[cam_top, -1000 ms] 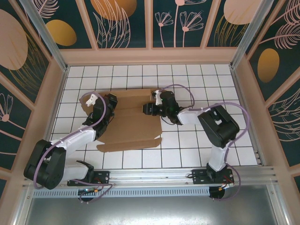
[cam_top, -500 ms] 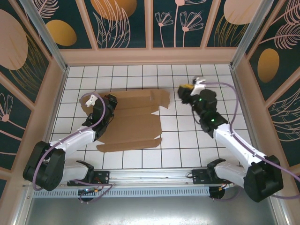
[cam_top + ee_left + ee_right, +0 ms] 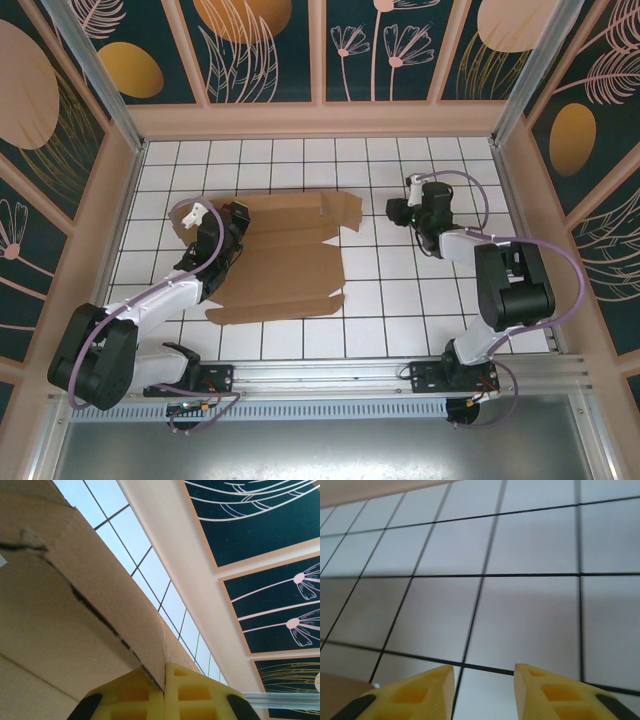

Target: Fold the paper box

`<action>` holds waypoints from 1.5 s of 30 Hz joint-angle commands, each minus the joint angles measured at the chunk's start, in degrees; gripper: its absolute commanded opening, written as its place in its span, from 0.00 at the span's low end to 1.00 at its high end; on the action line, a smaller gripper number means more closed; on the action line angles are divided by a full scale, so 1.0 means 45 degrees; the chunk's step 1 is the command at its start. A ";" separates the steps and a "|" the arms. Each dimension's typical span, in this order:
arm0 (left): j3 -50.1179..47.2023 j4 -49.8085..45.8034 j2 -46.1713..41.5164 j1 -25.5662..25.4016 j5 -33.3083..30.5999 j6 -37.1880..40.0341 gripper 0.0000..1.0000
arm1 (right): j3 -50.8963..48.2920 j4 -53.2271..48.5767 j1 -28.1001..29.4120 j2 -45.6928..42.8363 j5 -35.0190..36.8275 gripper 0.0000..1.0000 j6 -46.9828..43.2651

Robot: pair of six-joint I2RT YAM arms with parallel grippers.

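The paper box (image 3: 285, 258) is a wide brown cardboard sheet with flaps and creases, lying mostly flat on the left half of the tiled table. My left gripper (image 3: 238, 222) is at its far left part, shut on a raised cardboard flap. In the left wrist view the flap's edge (image 3: 125, 605) runs down between my left gripper's (image 3: 164, 669) pressed yellow fingers. My right gripper (image 3: 393, 210) hovers low over bare tiles just right of the sheet's upper right flap (image 3: 342, 210). In the right wrist view my right gripper (image 3: 484, 672) stands open and empty, with a cardboard corner (image 3: 340, 686) at lower left.
The white gridded table (image 3: 400, 300) is ringed by a pale wooden rim (image 3: 320, 120) and patterned walls. A metal rail (image 3: 330, 375) with both arm bases runs along the near edge. Bare tiles lie right of and in front of the sheet.
My right gripper has left the sheet's right middle edge, swung out to the right, and now sits low beside the upper right flap. Its jaws narrowed somewhat. The left arm has not moved.
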 commanded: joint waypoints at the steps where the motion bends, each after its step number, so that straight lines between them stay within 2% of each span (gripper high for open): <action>1: -0.0258 -0.1235 -0.0086 -0.0026 0.0047 0.0381 0.00 | 0.0248 0.1345 0.0647 -0.0027 -0.1716 0.35 -0.1701; 4: -0.0232 -0.1158 -0.0069 -0.0026 0.0046 0.0338 0.00 | 0.0531 0.0982 0.1066 0.0234 -0.2569 0.33 -0.1287; 9: -0.0160 -0.1108 0.0029 -0.0028 0.0207 0.0249 0.00 | 0.0095 0.1095 0.2071 -0.0068 -0.2817 0.32 -0.1281; 18: -0.0354 -0.0884 0.0047 -0.0026 0.0225 0.0195 0.00 | -0.1074 0.2097 0.3000 -0.0703 -0.3748 0.32 -0.0893; 22: -0.0375 -0.0788 0.0067 -0.0025 0.0256 0.0202 0.00 | -0.1272 0.2267 0.3359 -0.0802 -0.3384 0.33 -0.1242; 28: -0.0457 -0.0719 0.0051 -0.0026 0.0228 0.0283 0.00 | -0.0581 0.1538 0.3229 -0.0761 -0.1601 0.32 -0.1801; 32: -0.0457 -0.0869 -0.0103 -0.0016 0.0126 0.0392 0.00 | -0.2334 0.4505 0.2636 -0.2637 -0.2912 0.32 -0.1531; 36: -0.0474 -0.0806 -0.0133 -0.0036 0.0163 0.0471 0.00 | -0.2813 0.6133 0.1457 -0.3554 -0.3096 0.33 0.0402; 38: -0.0492 -0.0743 -0.0128 -0.0026 0.0239 0.0503 0.00 | -0.2272 0.5554 0.1074 -0.3109 -0.2757 0.33 0.0977; 40: -0.0532 -0.0670 -0.0146 -0.0026 0.0282 0.0530 0.00 | -0.0973 0.3894 0.0983 -0.2133 -0.2344 0.32 0.0904; 45: -0.0547 -0.0631 -0.0291 -0.0026 0.0184 0.0550 0.00 | 0.2769 -0.0134 0.0873 0.1191 -0.2913 0.29 0.0811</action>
